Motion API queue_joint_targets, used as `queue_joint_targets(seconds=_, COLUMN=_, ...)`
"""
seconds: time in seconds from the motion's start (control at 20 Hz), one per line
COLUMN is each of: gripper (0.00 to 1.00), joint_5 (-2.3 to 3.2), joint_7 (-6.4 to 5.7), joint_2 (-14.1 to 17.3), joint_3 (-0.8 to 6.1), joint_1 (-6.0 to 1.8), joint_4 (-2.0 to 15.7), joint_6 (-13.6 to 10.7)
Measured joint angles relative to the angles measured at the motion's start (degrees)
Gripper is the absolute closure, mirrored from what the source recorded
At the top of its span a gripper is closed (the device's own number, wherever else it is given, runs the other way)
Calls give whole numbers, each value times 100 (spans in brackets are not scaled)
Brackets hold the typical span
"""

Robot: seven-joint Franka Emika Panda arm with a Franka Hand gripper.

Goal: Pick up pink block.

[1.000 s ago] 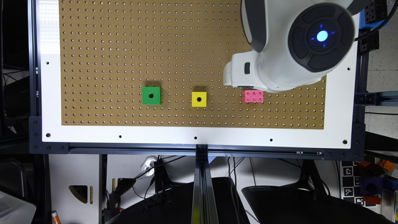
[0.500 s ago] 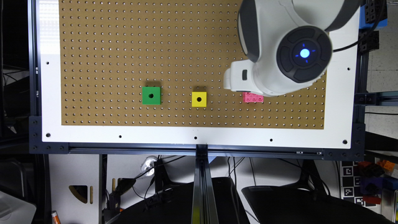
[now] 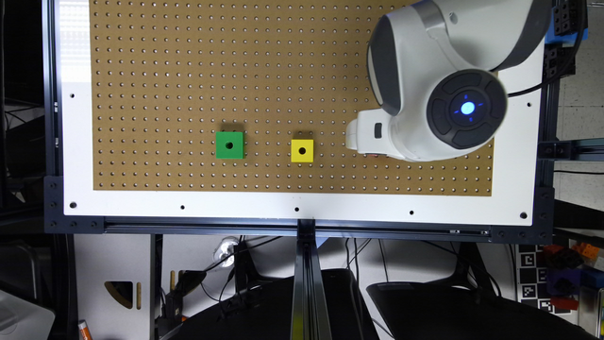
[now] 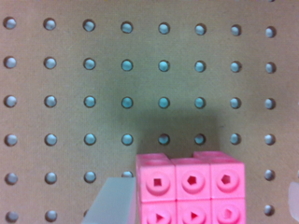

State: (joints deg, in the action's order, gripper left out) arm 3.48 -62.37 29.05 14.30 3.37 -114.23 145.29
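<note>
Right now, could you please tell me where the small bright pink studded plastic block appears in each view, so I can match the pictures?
Exterior view: the small bright pink studded plastic block is almost wholly hidden under the white gripper body; a thin pink sliver shows at its lower edge, to the exterior view's right of the yellow cube.
Wrist view: the block sits close up between the finger pads.
Shared landmark: the brown perforated board.

Pink block (image 4: 191, 193), green cube (image 3: 230, 145), yellow cube (image 3: 302, 150), brown pegboard (image 3: 188, 71)
</note>
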Motion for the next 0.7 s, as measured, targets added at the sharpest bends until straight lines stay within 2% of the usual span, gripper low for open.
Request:
queue_joint_targets(seconds=0.2, gripper=0, joint_5=21, joint_7=-4, joint_2=51, joint_3=-2, joint_1=1, joint_4=48, joint_6=-4)
queue_joint_targets(seconds=0.45, gripper=0, joint_5=81, joint_7=-5, joint_2=397, joint_3=-26, joint_1=4, joint_4=116, joint_6=216)
queue_joint_targets(seconds=0.7, gripper=0, joint_5=100, joint_7=-6, joint_2=457, joint_3=-36, joint_1=6, joint_4=208, joint_6=214)
